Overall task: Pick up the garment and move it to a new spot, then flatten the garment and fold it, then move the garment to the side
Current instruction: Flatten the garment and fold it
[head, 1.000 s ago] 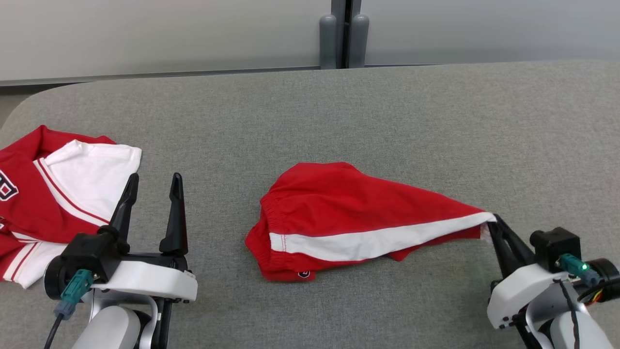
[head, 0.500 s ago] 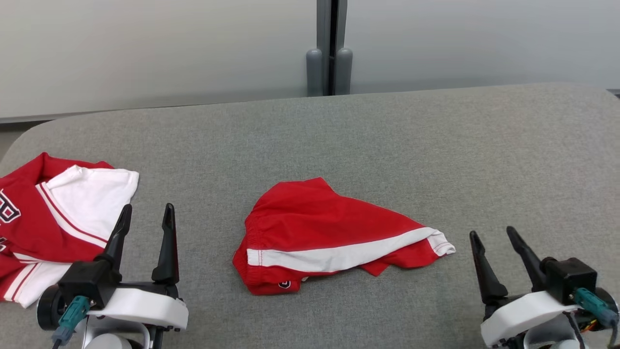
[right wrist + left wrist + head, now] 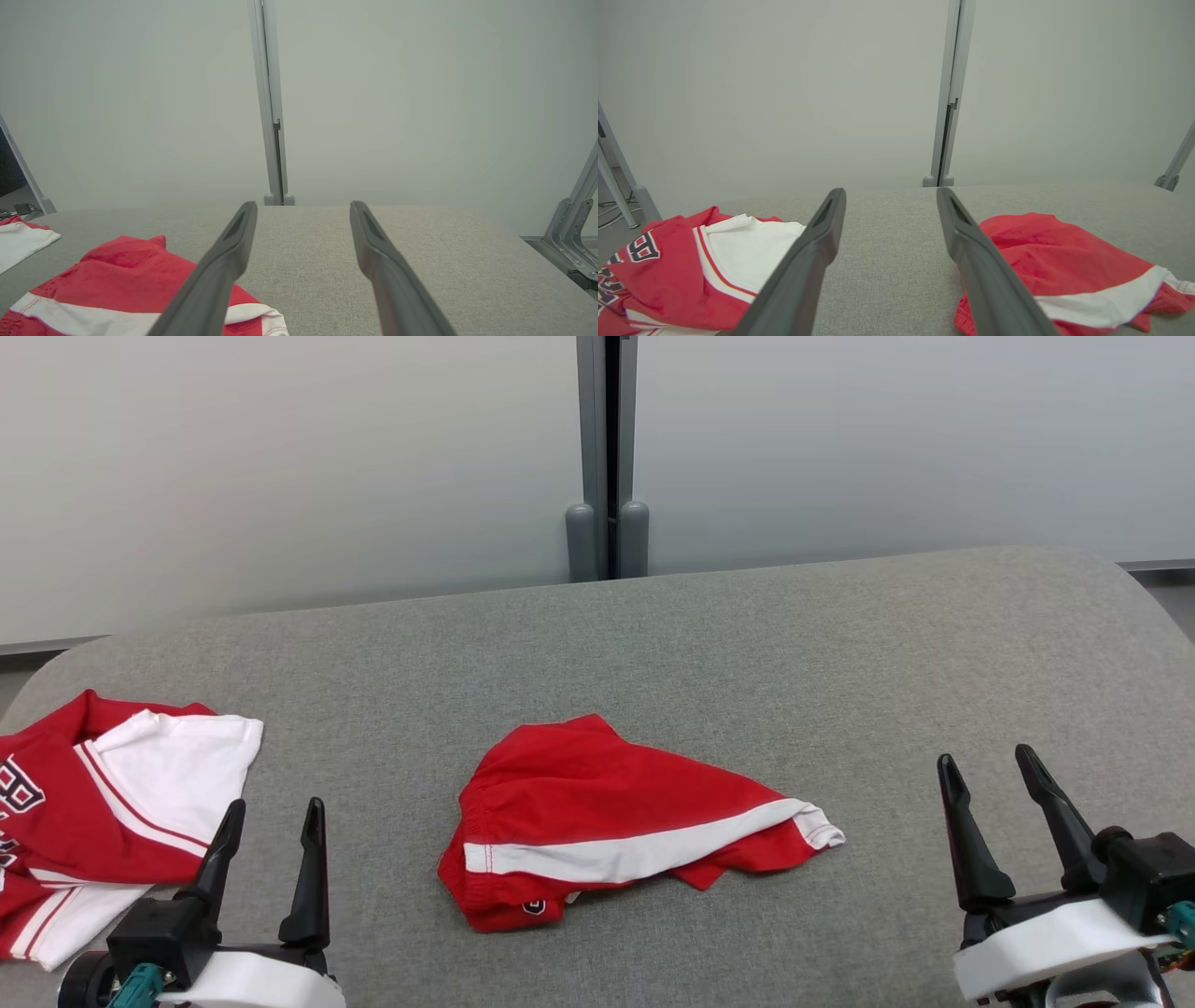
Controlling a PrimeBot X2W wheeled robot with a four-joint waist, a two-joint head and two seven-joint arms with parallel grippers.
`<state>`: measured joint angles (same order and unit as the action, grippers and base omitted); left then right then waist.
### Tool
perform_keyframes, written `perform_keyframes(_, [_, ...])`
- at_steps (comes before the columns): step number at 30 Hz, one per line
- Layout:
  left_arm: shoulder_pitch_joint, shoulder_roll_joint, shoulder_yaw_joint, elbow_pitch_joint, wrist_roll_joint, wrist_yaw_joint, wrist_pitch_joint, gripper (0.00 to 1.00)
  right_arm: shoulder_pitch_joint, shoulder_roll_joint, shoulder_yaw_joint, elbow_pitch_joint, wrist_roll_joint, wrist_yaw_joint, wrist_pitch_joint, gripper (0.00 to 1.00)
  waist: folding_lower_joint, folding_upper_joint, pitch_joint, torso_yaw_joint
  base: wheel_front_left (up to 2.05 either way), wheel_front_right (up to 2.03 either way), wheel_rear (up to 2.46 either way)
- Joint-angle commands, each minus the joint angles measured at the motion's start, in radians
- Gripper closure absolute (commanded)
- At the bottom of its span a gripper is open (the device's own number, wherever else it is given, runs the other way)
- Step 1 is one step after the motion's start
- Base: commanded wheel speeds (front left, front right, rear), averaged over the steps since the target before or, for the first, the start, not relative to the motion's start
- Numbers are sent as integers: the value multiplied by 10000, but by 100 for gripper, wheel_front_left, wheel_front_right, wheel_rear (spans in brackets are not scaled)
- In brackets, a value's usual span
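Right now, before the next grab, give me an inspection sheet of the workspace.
Surface: grey fabric table, flat, with rounded corners.
Job's things: red shorts with a white stripe, rumpled at centre, not held.
Clutter: red and white jersey at the table's left edge, apart from the shorts.
Grippers: left gripper open and empty; right gripper open and empty, to the right of the shorts and not touching them.
Cables: teal plug at the left wrist; its cord is out of frame.
Surroundings: pale wall panels and a grey post behind the table.

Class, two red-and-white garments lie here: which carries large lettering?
The jersey at far left; the middle shorts show only a white stripe and small badge.
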<state>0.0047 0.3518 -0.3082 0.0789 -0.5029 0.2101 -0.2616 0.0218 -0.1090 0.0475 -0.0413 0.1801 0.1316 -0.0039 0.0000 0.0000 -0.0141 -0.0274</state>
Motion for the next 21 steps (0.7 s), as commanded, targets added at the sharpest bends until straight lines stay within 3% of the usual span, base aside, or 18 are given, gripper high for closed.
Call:
perform_keyframes(1, [138,93,68,-18,-32,-76,-45,0,171,-37,18,-130,8,-17,88,0,0,0,-52,2,0,0,0])
perform_keyframes(11, [300,239,430,-206,-201,-597,-46,0,479,-7,130,-406,109,-17,267,0,0,0,-155,70,0,0,0])
perform_keyframes(21, [312,188,407,-136,-200,-623,-46,0,443,-40,168,-354,140,-17,317,0,0,0,-142,120,0,0,0])
